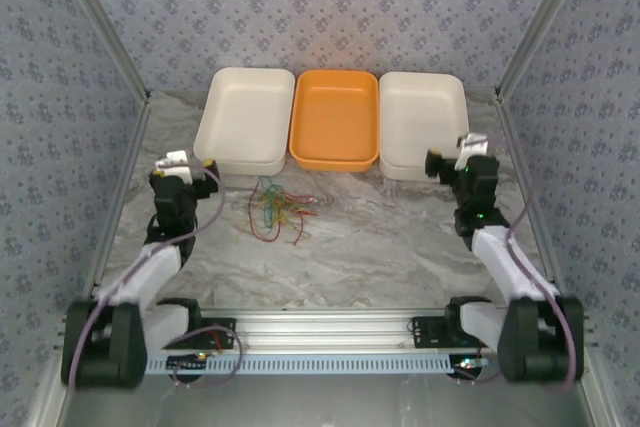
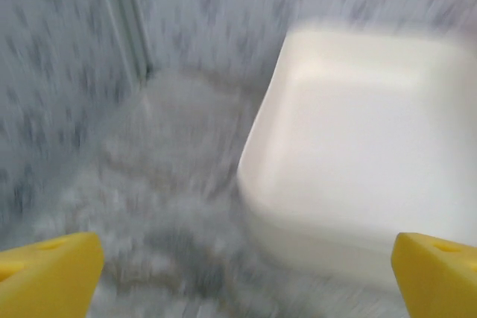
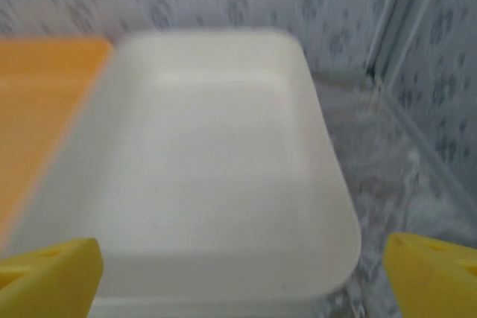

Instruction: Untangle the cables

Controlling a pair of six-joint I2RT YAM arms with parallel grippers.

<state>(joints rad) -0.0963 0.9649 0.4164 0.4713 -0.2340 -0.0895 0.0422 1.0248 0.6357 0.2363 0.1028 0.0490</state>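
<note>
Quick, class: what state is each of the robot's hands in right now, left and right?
Left hand: open, holding nothing.
Right hand: open, holding nothing.

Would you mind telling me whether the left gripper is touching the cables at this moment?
Apart. The top view shows the left gripper raised near the left wall, with a plain stretch of bare table between it and the cables.

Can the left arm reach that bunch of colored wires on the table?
Probably yes. The cables lie loose on the table beside the left gripper, nothing stands between them, and its fingers are open.
</note>
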